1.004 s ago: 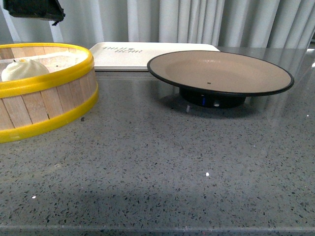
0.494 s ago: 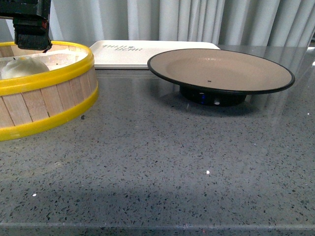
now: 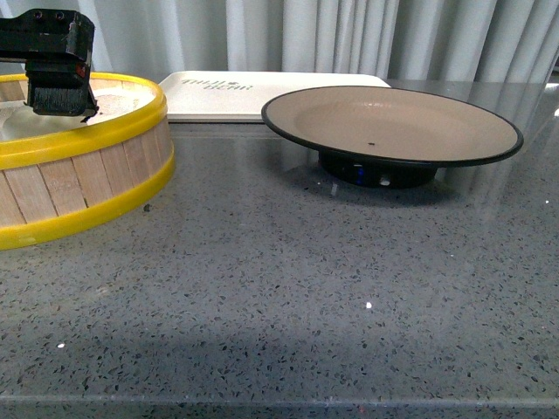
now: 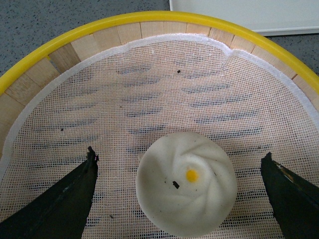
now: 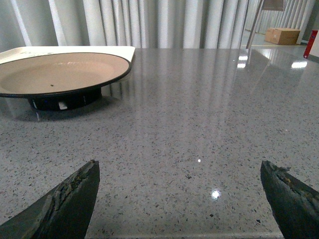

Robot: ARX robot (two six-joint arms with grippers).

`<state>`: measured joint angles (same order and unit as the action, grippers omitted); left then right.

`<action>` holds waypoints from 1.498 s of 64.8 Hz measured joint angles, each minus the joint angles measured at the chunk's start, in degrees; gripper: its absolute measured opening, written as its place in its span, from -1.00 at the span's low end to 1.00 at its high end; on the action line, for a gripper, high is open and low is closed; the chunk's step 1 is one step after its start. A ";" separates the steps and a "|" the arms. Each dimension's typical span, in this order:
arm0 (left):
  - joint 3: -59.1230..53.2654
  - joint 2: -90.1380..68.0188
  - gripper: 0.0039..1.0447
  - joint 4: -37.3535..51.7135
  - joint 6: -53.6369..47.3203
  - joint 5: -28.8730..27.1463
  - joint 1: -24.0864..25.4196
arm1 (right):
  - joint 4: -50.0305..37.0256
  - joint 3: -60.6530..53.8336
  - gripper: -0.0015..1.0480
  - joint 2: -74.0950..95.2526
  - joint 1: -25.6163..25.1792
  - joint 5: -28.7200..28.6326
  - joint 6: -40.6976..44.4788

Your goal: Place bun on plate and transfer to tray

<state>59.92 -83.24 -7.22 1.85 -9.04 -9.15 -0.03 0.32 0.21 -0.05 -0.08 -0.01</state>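
Bun (image 4: 186, 190), small, round, white with a yellow-dotted pinched top, lies on the mesh inside the yellow-rimmed wooden steamer basket (image 4: 149, 22), between the wide-spread jaws of our left gripper (image 4: 179, 158), while our right gripper (image 5: 179, 167) hangs spread wide above the grey speckled table (image 5: 199, 124), near the black-rimmed beige plate (image 5: 55, 72).

- bun (image 4: 186, 196): white; yellow dot at centre; spiral pleats; one small dark speck.
- plate (image 3: 393, 127): tan-beige inside; black rim; black foot.
- tray (image 3: 262, 92): cream-white; faint grey lettering.
- steamer basket (image 3: 87, 175): yellow bands at top and bottom; pale wood slats between.
- mesh liner (image 4: 149, 99): white, fine square grid; a few dark specks.
- table (image 3: 306, 288): grey, speckled black and white.
- curtain (image 3: 349, 35): pale grey, vertical folds.
- left gripper (image 3: 61, 109): black.
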 joint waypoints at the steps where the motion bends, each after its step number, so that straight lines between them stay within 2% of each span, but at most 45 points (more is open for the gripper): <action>1: 0.00 0.00 0.88 -0.07 0.02 0.02 0.00 | 0.00 0.00 0.84 0.00 0.00 0.00 0.00; 18: 0.00 0.00 0.84 -1.16 0.92 0.61 -0.26 | 0.00 0.00 0.84 0.00 0.00 0.00 0.00; 45: 0.00 -0.42 -0.38 -1.53 2.01 1.44 -0.66 | 0.00 0.00 0.84 0.00 0.00 0.00 0.00; 54: 0.09 -0.46 -0.76 -1.53 2.89 2.19 -0.66 | 0.00 0.00 0.84 0.00 0.00 0.00 0.00; 60: 0.35 -0.46 -0.94 -1.66 3.30 2.58 -0.66 | 0.00 0.00 0.84 0.00 0.00 0.00 0.00; 83: 4.15 -0.04 -0.93 -3.26 3.65 3.04 -0.96 | 0.00 0.00 0.84 0.00 0.00 0.00 0.00; 97: 9.05 0.57 -0.93 -4.96 3.69 1.95 -3.45 | 0.00 0.00 0.84 0.00 0.00 0.00 0.00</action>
<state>68.97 -82.67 -12.19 5.54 -7.09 -12.60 -0.03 0.32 0.21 -0.05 -0.08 -0.01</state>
